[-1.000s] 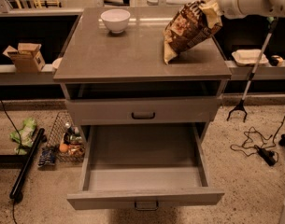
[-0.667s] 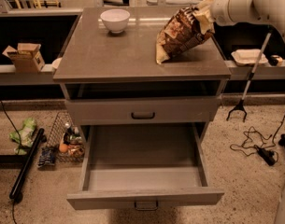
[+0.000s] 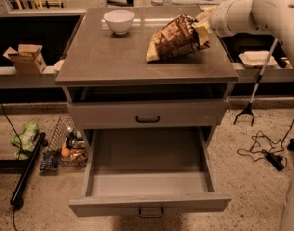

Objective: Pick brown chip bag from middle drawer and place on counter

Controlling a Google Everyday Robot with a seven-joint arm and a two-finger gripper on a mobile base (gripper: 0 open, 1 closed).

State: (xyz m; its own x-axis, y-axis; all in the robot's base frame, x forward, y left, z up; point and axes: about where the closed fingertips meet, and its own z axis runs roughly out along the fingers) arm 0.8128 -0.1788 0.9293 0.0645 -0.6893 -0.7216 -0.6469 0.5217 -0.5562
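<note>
The brown chip bag (image 3: 175, 37) rests tilted on the right half of the counter (image 3: 108, 57), with its left end touching the slab and its right end raised. My gripper (image 3: 204, 27), on the white arm reaching in from the right, is opening at the bag's tan right end. The middle drawer (image 3: 146, 182) is pulled fully open below, its grey floor bare, with its small loop handle (image 3: 151, 211) at the front.
A white bowl (image 3: 119, 20) stands at the counter's back left. A closed shallower drawer front (image 3: 147, 119) sits above the open one. On the floor are a wire basket (image 3: 69, 146), a green wrapper (image 3: 23, 136) and a black pole (image 3: 27, 170) at left, and cables (image 3: 267, 150) at right.
The gripper has carried the bag leftward and down. The bag's lower end now touches the counter further toward the middle.
</note>
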